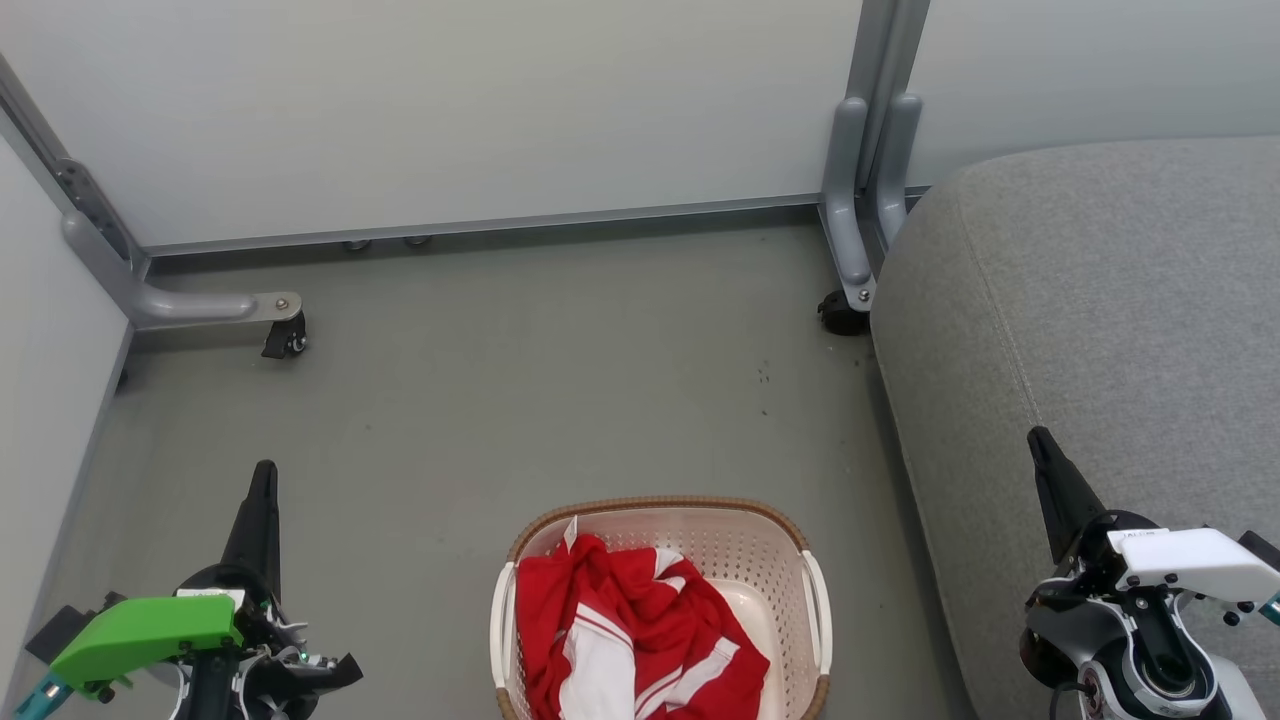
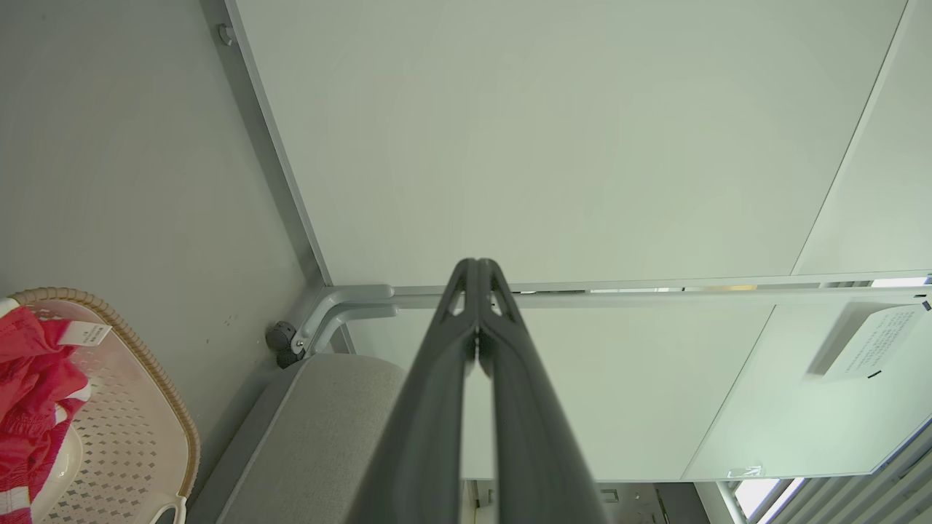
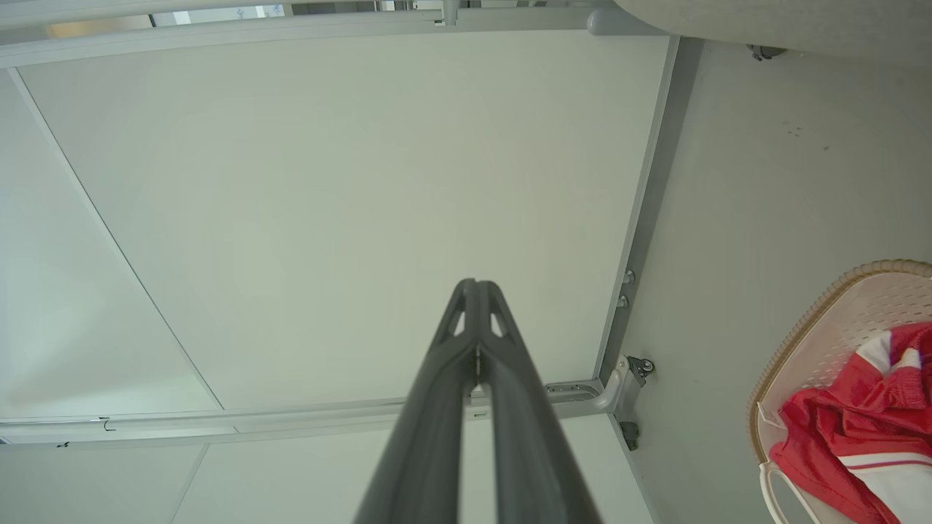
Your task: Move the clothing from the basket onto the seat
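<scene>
Inspecting the scene, we find the clothing (image 1: 630,640) heaped in the basket (image 1: 660,503), which stands on the floor (image 1: 560,380) just beside the seat (image 1: 1100,300). We note the left gripper (image 1: 264,478) and the right gripper (image 1: 1042,445) both pressed fully closed, holding nothing, each well apart from the heap. We judge the fabric soft, light and limp. It will drape and may snag on the rim. A raised red fold near the top looks the best hold, though we cannot tell how many garments are tangled there.
</scene>
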{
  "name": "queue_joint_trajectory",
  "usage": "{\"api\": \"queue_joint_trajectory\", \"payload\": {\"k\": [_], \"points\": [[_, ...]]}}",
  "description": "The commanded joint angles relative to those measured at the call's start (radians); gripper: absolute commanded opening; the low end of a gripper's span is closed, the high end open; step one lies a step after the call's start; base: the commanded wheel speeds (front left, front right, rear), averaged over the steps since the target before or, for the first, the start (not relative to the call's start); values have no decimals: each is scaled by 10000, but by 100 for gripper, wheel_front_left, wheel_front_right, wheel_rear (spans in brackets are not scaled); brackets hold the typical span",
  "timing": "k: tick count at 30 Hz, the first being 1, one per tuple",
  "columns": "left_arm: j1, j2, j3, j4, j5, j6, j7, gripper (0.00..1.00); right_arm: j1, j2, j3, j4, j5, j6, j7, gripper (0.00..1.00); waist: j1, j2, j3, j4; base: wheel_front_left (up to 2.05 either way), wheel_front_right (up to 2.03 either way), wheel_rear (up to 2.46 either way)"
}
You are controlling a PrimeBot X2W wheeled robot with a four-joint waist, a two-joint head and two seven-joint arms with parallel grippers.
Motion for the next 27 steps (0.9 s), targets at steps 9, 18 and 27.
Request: {"api": "queue_joint_trajectory", "payload": {"k": [9,18,27], "points": [[-140,3,4,4,30,-45,26,0,-92,-16,-2,20,-52,4,18,0,0,-1,0,0,0,0,0],[-140,3,4,4,30,-45,26,0,-92,-16,-1,20,-52,4,18,0,0,-1,0,0,0,0,0],[-140,3,4,4,30,-45,26,0,-92,-16,-2,20,-51,4,17,0,0,-1,0,0,0,0,0]]}}
